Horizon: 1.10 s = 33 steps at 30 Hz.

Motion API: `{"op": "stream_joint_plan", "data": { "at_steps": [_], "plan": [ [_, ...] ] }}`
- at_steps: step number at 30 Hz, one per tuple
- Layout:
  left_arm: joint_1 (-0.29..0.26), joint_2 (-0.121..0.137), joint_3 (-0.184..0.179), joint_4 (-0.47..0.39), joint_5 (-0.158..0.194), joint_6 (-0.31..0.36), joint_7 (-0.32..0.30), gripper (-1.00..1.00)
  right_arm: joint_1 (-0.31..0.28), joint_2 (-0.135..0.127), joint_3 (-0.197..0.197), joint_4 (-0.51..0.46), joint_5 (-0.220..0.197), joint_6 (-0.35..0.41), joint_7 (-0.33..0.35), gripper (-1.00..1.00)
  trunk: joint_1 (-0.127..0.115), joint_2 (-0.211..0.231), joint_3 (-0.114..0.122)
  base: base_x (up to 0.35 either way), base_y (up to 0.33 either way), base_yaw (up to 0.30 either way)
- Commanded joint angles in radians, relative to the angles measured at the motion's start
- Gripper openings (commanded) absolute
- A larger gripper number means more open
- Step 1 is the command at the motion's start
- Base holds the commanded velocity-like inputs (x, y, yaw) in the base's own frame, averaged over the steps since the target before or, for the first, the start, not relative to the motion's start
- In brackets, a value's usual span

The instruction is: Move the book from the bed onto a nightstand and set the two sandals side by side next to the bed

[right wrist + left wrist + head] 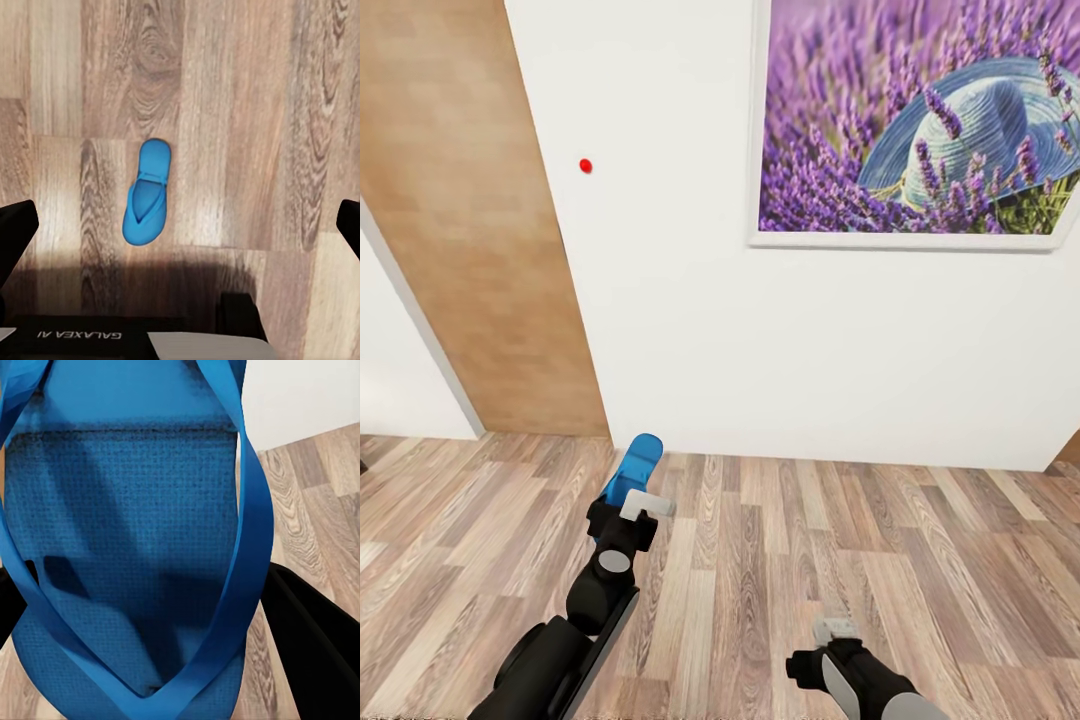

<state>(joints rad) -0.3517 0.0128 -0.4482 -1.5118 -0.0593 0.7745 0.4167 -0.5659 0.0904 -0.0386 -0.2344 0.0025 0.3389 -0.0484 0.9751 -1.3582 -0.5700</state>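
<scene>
Two sandals, one held (633, 470), one on floor (147, 193)

You have one bright blue sandal (634, 468) clamped in the left gripper (628, 505), raised above the wood-plank floor (810, 560). The second sandal (147, 193) lies flat on that floor, straps up.

My head camera looks forward and down at a white wall (690, 330) and the wood floor (780, 560), from up high. My left wrist camera sits very close to a blue sandal (135, 547), with floor and wall at one side, like my head view. My right wrist camera looks straight down from farther up at another sandal (147, 193) lying on the same plank floor.
</scene>
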Motion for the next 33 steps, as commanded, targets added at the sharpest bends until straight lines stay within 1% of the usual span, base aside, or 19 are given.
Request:
{"op": "stream_joint_plan", "data": {
  "at_steps": [1,5,7,8,10,15,33],
  "plan": [
    [-0.001,0.001,-0.003,-0.001,-0.008,0.008,0.002,-1.0,0.0,0.001,-0.004,-0.003,0.0,0.006,-0.003,1.0,0.004,-0.008,-0.006,0.0,0.0,0.0],
    [-0.001,0.001,-0.003,-0.001,-0.007,0.008,0.002,-1.0,-0.001,0.004,-0.004,-0.008,-0.001,0.007,-0.003,1.0,0.019,-0.036,-0.025,0.0,0.0,0.0],
    [-0.001,0.001,-0.003,0.0,-0.007,0.008,0.002,-1.0,-0.004,0.011,-0.004,-0.01,-0.001,0.01,-0.004,1.0,0.027,-0.05,-0.034,0.0,0.0,0.0],
    [-0.001,0.001,-0.003,0.0,-0.007,0.008,0.003,-1.0,-0.008,0.014,-0.004,-0.011,-0.001,0.019,-0.005,1.0,0.031,-0.057,-0.039,0.0,0.0,0.0],
    [-0.001,0.001,-0.003,0.001,-0.007,0.008,0.003,-1.0,-0.025,0.02,-0.004,-0.013,-0.001,0.06,-0.007,1.0,0.038,-0.071,-0.049,0.0,0.0,0.0],
    [-0.001,0.001,-0.003,0.0,-0.008,0.008,0.002,-1.0,-0.045,0.028,-0.005,-0.024,-0.007,0.106,-0.007,1.0,0.058,-0.106,-0.073,0.0,0.0,0.0],
    [-0.001,0.001,-0.003,0.001,-0.008,0.008,0.005,-1.0,-0.052,0.028,-0.007,-0.026,-0.01,0.113,-0.001,1.0,0.127,-0.232,-0.159,0.0,0.0,0.0]
  ]
}}
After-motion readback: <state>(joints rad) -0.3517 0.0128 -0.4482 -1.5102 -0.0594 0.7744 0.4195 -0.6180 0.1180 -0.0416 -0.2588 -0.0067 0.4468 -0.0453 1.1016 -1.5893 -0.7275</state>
